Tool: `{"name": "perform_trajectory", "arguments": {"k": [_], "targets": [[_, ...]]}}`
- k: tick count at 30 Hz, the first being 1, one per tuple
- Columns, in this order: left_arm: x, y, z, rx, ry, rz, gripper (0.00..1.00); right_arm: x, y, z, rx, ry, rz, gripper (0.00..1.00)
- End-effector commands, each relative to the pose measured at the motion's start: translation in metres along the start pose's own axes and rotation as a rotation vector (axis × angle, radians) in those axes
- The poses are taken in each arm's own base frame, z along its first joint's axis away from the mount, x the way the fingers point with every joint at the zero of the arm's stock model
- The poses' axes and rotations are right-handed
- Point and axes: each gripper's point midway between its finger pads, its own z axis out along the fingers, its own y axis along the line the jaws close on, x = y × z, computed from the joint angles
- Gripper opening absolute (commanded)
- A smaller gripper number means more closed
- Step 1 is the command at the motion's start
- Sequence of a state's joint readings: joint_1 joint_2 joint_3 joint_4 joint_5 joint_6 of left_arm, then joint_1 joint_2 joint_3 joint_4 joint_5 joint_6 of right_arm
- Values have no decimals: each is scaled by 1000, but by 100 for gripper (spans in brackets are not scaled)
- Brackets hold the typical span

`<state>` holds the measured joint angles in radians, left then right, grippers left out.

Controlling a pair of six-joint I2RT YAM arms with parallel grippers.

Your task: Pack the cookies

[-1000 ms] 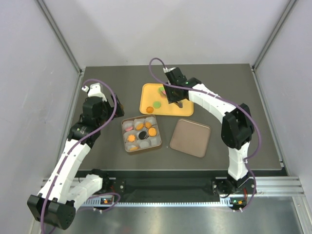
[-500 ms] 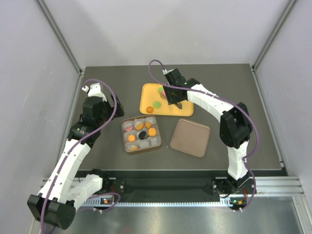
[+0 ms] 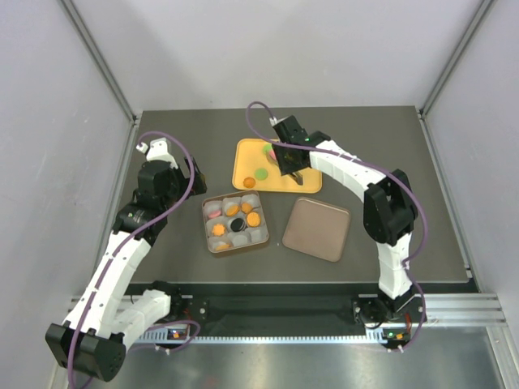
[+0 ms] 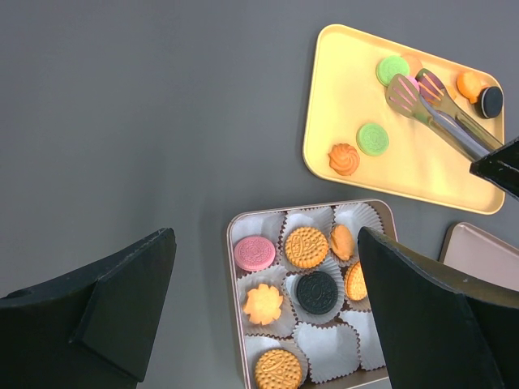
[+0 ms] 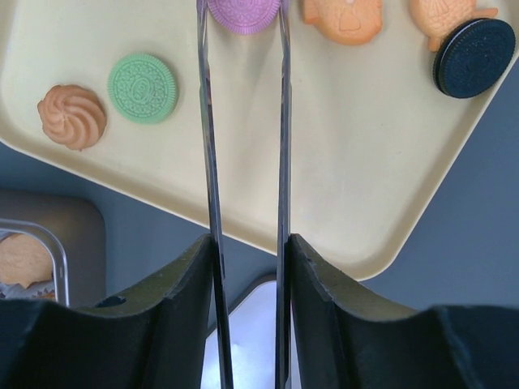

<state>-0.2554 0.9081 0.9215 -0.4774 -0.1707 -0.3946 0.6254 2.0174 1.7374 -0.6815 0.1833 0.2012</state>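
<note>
Loose cookies lie on a yellow tray (image 3: 309, 181): a green one (image 5: 143, 87), an orange swirl (image 5: 72, 116), a black one (image 5: 474, 57) and orange ones (image 5: 342, 18). My right gripper (image 5: 247, 271) is shut on metal tongs (image 5: 208, 162), whose tips straddle a pink cookie (image 5: 243, 12) at the tray's far side. The brown box (image 3: 261, 243) of white paper cups holds several cookies, among them a pink one (image 4: 255, 253), a black one (image 4: 317, 292) and an orange one (image 4: 306, 247). My left gripper (image 4: 266, 243) hangs open above the table, just beyond the box's back left corner, holding nothing.
A brown lid (image 3: 317, 228) lies flat to the right of the box, in front of the tray. Grey walls with metal posts stand on three sides of the dark table (image 3: 389, 146).
The right gripper has squeezed the tongs narrower and shifted slightly down over the tray. The left arm has not moved.
</note>
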Motion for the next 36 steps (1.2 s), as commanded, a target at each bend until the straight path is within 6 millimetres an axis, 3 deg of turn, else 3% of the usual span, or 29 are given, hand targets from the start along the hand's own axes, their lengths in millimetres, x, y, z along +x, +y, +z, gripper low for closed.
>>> {"name": "perform_trajectory", "arguments": {"k": [1, 9, 16, 20, 22, 28, 32, 36], "targets": [[-10, -5, 2, 24, -41, -17, 99, -27, -3, -16, 11, -78, 3, 36], [-11, -5, 1, 27, -45, -17, 99, -41, -9, -62, 1, -153, 19, 33], [-11, -6, 1, 29, -45, -17, 99, -34, -9, -89, -38, -172, 32, 31], [-12, -5, -1, 30, -50, -17, 99, -29, 1, -119, -116, -198, 32, 31], [-12, -5, -1, 28, -51, -17, 99, -20, 5, -134, -137, -205, 29, 31], [-13, -6, -1, 32, -54, -18, 99, 15, 44, -179, -248, -213, -34, 31], [-13, -6, -2, 34, -53, -19, 99, 48, 86, -203, -366, -187, -100, 32], [-13, -6, -1, 37, -52, -20, 99, 86, 113, -205, -433, -105, -138, 32]]}}
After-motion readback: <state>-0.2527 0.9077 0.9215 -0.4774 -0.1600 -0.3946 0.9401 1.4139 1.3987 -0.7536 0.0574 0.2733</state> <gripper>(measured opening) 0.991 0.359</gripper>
